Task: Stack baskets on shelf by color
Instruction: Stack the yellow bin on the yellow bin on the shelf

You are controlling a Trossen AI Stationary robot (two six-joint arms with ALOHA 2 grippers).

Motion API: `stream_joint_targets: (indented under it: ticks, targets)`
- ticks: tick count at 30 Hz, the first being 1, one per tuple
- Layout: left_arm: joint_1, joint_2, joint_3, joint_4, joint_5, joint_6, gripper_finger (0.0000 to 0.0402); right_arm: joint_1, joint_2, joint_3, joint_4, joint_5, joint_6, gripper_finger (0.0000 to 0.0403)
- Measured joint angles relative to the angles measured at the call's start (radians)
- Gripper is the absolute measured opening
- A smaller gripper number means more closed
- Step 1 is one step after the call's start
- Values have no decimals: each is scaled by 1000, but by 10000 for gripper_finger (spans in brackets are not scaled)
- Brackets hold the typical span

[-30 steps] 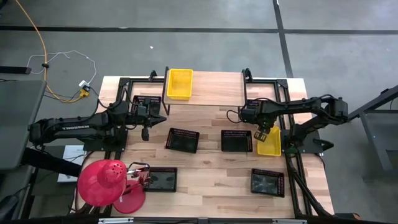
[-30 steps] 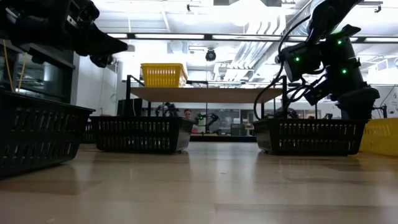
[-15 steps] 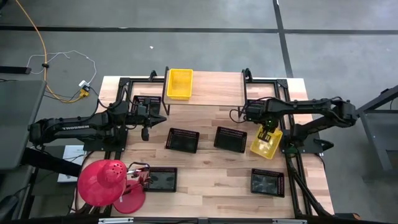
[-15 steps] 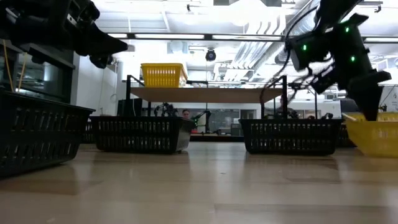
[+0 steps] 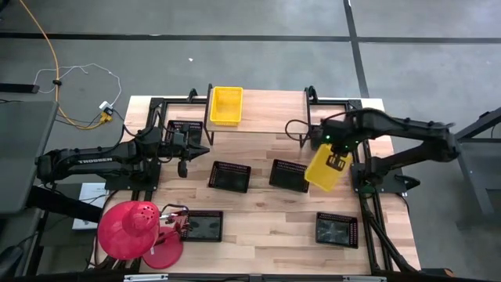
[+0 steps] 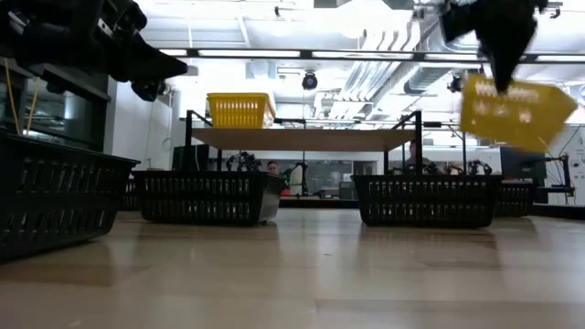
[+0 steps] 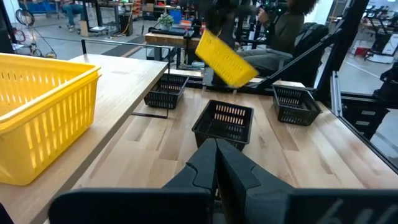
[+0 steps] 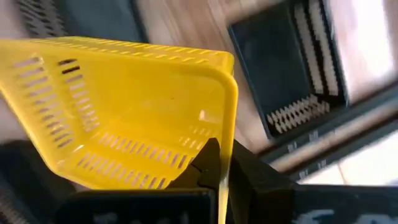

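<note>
High cam straight down, low cam level at table (image 6: 292, 283); both share shelf (image 5: 270, 110).

Two bright yellow perforated plastic baskets show: one (image 5: 226, 105) sits on the light wood shelf board (image 5: 270, 112), well away from the right claw (image 5: 337, 160), and the other (image 5: 322, 170) hangs tilted in that claw, pinched by its rim. Six black perforated plastic baskets show: one (image 5: 289, 175) at the back by the shelf's right post, one just beside the right claw, one (image 5: 230, 175) farther off toward the left claw (image 5: 182, 167), one (image 5: 185, 130) close beside the left claw, one (image 5: 203, 226) well off from both claws, and one (image 5: 337, 229) lying apart from the right claw. One shelf is present. One red dome-shaped object (image 5: 129, 229) rests far from both claws. Two dark arms are counted, each with one claw.
</note>
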Motion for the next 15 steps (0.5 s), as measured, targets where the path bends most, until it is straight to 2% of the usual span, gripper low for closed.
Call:
stream_joint_targets:
  ticks: [6,11,13,15]
  targets:
    - [0,0,0,7,34,0,0,108,15,175,90,83,16,0]
    - [-13,0,0,91,202,15,0,173,59,230,224,132,6,0]
    - [-38,0,3,128,205,-4,4,193,88,236,259,158,7,0]
    - [-81,5,19,123,154,-26,15,208,119,237,281,179,14,0]
